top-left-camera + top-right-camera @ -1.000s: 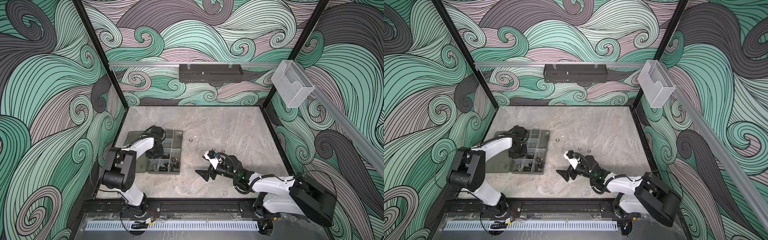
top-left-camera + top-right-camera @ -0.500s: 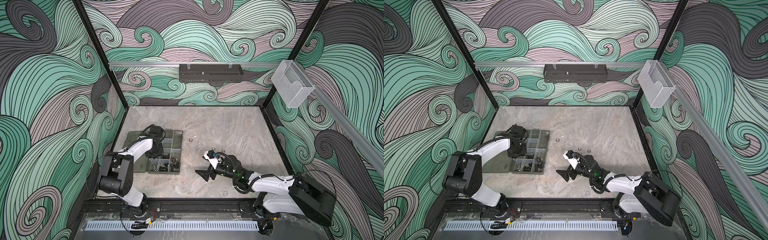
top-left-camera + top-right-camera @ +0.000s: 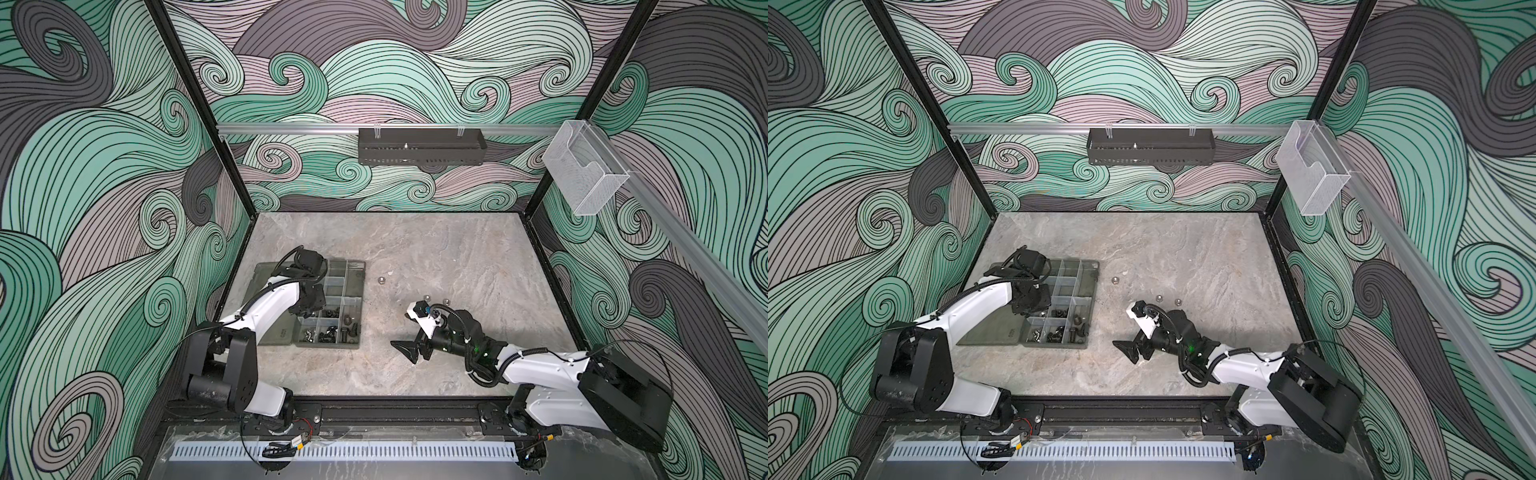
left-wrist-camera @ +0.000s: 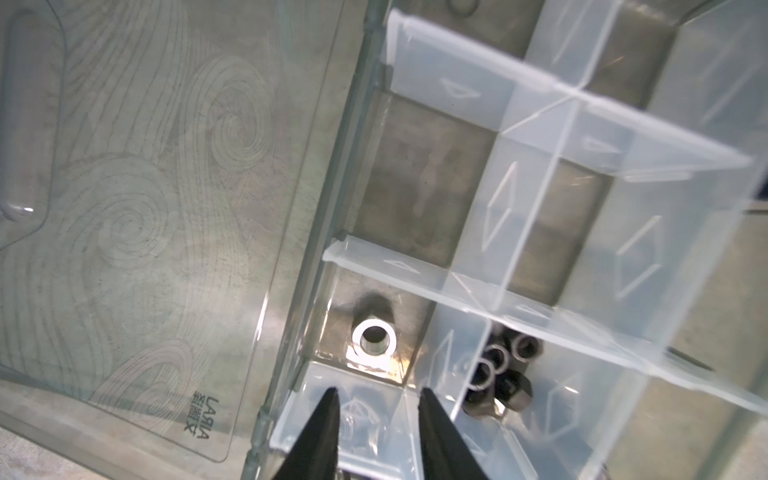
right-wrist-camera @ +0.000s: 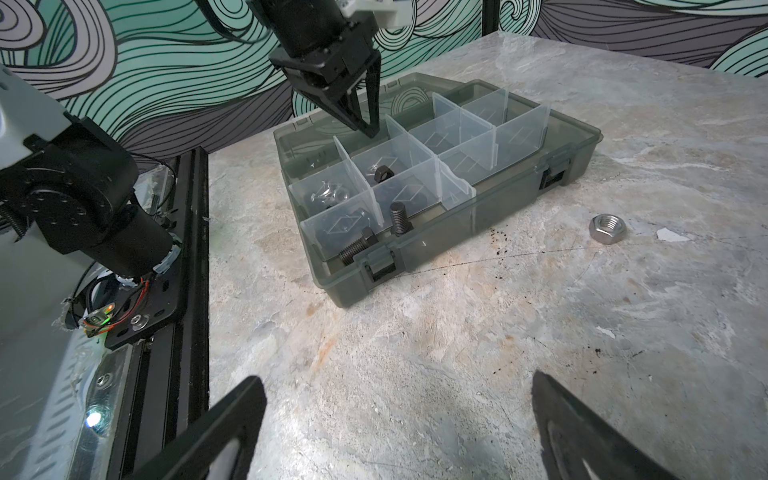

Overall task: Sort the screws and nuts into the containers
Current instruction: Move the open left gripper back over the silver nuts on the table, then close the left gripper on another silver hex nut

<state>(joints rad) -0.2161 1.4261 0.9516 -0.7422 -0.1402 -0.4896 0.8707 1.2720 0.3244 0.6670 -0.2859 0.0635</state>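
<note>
The containers are compartments of a grey-green organizer box [image 3: 360, 286] [image 3: 1094, 291] [image 5: 511, 203] with clear dividers [image 4: 457, 286]. My left gripper [image 4: 378, 392] [image 5: 368, 126] hangs open over the box's lid-side column, its jaws empty. Just past its tips a silver nut [image 4: 372, 337] lies in a compartment. Black nuts [image 4: 498, 368] fill the one beside it. Black screws [image 5: 400, 217] [image 3: 347, 331] sit in the near compartments. Three silver nuts [image 3: 380, 280] [image 3: 1158, 298] [image 5: 607, 228] lie loose on the table. My right gripper [image 3: 411, 351] [image 3: 1133, 351] [image 5: 397, 380] stands wide open and empty, low over bare table.
The box's lid [image 3: 266, 332] [image 4: 145, 208] lies flat to the left of the box. A black perforated tray [image 3: 420, 146] and a clear holder [image 3: 584, 174] hang on the walls. The stone tabletop [image 3: 436, 249] stretches behind the arms.
The left arm has shifted slightly while its gripper stays over the box. The right arm has not moved.
</note>
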